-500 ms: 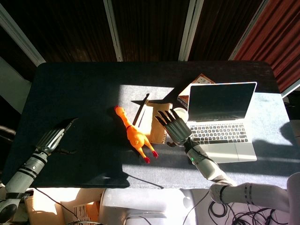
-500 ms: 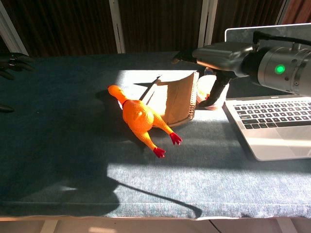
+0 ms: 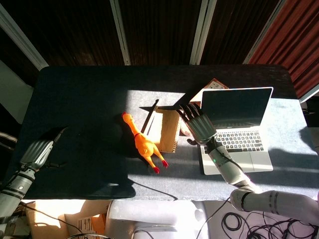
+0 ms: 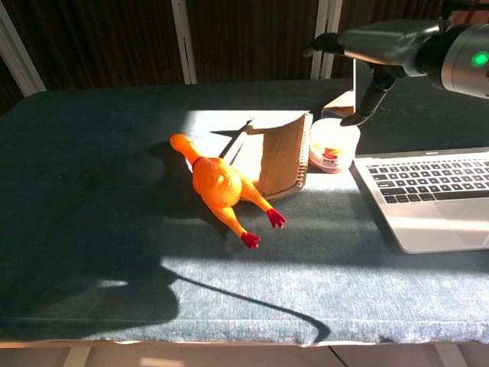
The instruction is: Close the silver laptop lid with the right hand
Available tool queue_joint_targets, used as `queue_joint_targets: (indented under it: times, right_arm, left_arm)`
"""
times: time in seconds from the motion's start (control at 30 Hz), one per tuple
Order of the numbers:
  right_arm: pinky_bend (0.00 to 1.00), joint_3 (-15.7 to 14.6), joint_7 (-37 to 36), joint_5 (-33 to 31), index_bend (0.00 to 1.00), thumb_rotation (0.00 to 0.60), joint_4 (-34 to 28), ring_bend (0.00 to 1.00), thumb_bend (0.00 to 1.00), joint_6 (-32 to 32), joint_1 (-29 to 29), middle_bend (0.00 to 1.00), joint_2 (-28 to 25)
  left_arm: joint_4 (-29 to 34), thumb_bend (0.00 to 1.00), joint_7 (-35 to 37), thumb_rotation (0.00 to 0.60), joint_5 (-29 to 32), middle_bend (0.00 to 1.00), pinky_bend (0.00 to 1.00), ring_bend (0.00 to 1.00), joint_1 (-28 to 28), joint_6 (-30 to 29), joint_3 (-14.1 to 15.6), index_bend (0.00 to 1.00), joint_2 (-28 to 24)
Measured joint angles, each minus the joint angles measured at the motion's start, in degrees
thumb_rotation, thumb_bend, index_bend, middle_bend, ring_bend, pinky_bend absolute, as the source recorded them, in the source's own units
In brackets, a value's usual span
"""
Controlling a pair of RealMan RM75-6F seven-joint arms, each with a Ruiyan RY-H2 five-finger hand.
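The silver laptop (image 3: 238, 130) stands open at the right of the table, its dark screen upright and its keyboard (image 4: 432, 180) facing me. My right hand (image 3: 198, 124) hovers above the table just left of the laptop's left edge, fingers spread flat and holding nothing; the chest view shows this right hand (image 4: 374, 46) raised level with the screen's left edge. My left hand (image 3: 36, 152) hovers at the table's left edge, fingers together and empty. It is out of the chest view.
An orange rubber chicken (image 3: 143, 143) lies mid-table. A brown notebook (image 4: 279, 157) lies beside it, with a pen (image 3: 149, 116) along its left side. A small white tub (image 4: 333, 148) and a brown box (image 3: 208, 87) sit by the laptop's left rear corner.
My right hand has risen and moved back and right, toward the laptop screen's left edge, uncovering the white tub. My left hand has drawn back toward the table's left edge.
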State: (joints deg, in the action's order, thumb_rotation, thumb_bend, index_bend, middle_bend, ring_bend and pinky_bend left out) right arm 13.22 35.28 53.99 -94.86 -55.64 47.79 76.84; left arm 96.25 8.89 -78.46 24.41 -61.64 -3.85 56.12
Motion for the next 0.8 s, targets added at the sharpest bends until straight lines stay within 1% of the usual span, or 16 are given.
queue_joint_targets:
  times: [0.13,0.27,0.33,0.43,0.53,0.67,0.8]
  right_arm:
    - [0.00,2.4,-2.3,-4.8,0.00,0.600,2.6,0.00,0.10,0.4,-0.1,0.00,-3.4]
    - [0.00,3.7,-5.1,-10.2,0.00,0.600,8.1,0.00,0.10,2.7,-0.2,0.00,-5.2]
    - [0.00,3.8,-6.3,-11.6,0.00,0.600,10.7,0.00,0.10,4.9,-0.2,0.00,-5.8]
    - [0.00,3.7,-8.6,-12.6,0.00,0.600,15.2,0.00,0.10,8.4,-0.1,0.00,-6.2]
    - [0.00,3.6,-11.0,-13.5,0.00,0.600,20.0,0.00,0.10,11.3,0.1,0.00,-5.9]
    - [0.00,2.9,-13.8,-14.4,0.00,0.600,26.4,0.00,0.10,16.4,0.6,0.00,-4.5]
    - [0.00,2.0,-15.8,-14.7,0.01,0.600,31.6,0.00,0.10,20.9,1.6,0.07,-2.5]
  left_arm:
    - [0.2,0.06,-3.7,0.600,-0.3,0.10,0.15,0.05,-6.2,-8.2,2.0,0.00,-2.2]
    - [-1.0,0.06,-3.4,0.600,-1.8,0.10,0.15,0.05,-12.3,-14.7,4.6,0.00,-3.2]
    - [-2.7,0.06,-2.4,0.600,-2.4,0.10,0.15,0.05,-14.1,-15.8,5.6,0.00,-3.2]
    - [-5.7,0.06,-1.2,0.600,-2.1,0.10,0.15,0.05,-15.1,-15.6,6.2,0.00,-2.4]
    - [-7.6,0.07,-0.5,0.600,-0.8,0.10,0.15,0.05,-15.8,-15.2,6.0,0.00,-1.0]
    - [-8.6,0.07,-2.0,0.600,0.4,0.10,0.15,0.05,-16.6,-15.7,5.3,0.00,0.4]
    - [-9.0,0.07,-3.1,0.600,0.2,0.10,0.15,0.05,-17.4,-17.9,4.6,0.00,1.5]
